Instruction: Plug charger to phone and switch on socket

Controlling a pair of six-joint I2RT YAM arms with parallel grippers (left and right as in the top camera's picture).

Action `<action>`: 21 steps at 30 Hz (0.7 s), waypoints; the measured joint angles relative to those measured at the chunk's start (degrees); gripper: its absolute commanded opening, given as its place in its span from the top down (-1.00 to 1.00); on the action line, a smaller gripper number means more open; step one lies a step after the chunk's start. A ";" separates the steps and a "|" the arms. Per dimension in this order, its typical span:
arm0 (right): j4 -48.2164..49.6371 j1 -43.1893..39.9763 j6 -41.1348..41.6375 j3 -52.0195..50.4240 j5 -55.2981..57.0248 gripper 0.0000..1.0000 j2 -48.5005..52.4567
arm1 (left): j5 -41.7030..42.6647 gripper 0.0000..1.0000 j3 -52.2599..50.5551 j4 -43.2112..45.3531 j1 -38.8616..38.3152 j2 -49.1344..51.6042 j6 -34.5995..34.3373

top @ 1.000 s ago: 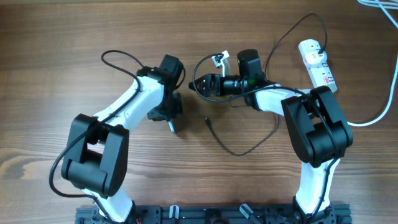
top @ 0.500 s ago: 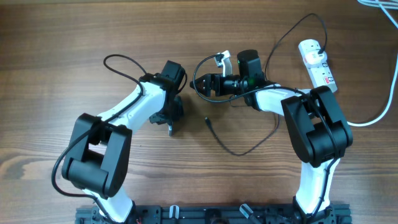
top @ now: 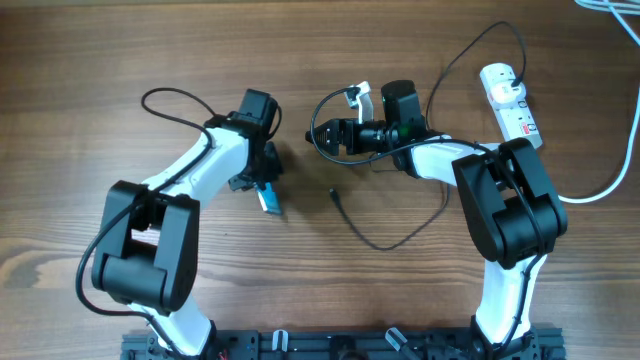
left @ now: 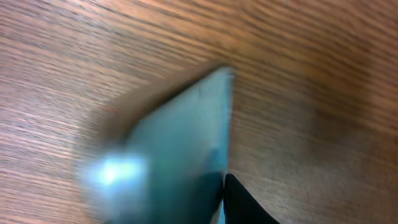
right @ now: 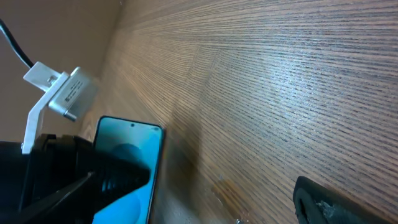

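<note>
Because the connector has to be pushed into the phone, note first that the phone [top: 269, 199] is tilted up on edge right at the tips of the left jaws. In the left wrist view the phone is a blur in the lower middle of the frame, with one dark fingertip [left: 249, 205] next to its edge. You cannot tell from this whether the left jaws pinch the phone or only stand beside it. Treat this placement as a bracing position: the left arm [top: 200, 170] appears set to keep the phone from sliding when the connector goes in.

The right jaws are spread wide and empty. They sit near the phone, on its far side, and face toward it. This suits a pick-up that has not yet begun.

The charger [top: 375, 243] lies loose on the bench. Its connector tip [top: 333, 193] is near the phone, on the socket side, and touches neither set of jaws. The socket [top: 512, 103] sits well apart from the phone, beyond the right arm [top: 500, 210]. Expect its switch to be the last step.
</note>
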 measured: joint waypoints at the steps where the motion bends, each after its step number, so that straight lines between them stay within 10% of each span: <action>1: 0.00 0.00 0.00 0.00 0.00 -0.99 0.00 | -0.02 0.54 0.00 0.04 0.11 0.00 -0.07; 20: -0.07 -0.13 1.99 0.00 0.00 -0.99 0.00 | 1.95 0.92 0.00 0.66 0.31 -0.44 -0.59; 21: -0.46 -0.28 2.23 0.00 0.00 -0.64 0.00 | 1.99 0.92 -0.09 0.39 0.59 -1.01 -0.59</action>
